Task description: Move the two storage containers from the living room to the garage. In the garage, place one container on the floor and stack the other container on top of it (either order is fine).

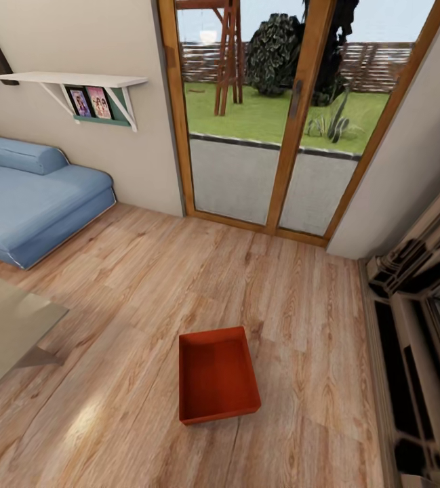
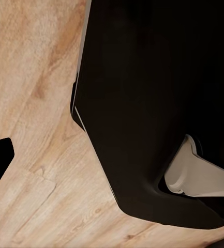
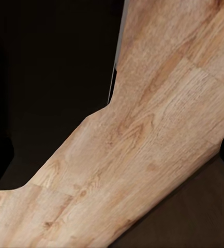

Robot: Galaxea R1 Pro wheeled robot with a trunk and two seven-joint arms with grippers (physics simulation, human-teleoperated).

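One orange-red storage container (image 1: 217, 375) is seen on the wood plank floor (image 1: 145, 285), directly ahead and central, its long axis pointing away. Neither arm is favoured. Gripper states cannot be determined.

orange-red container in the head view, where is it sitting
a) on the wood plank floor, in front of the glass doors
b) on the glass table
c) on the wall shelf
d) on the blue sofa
a: the open, empty storage container sits directly on the light wood plank floor, nearer the camera than the glass doors, apart from the sofa and the glass table.
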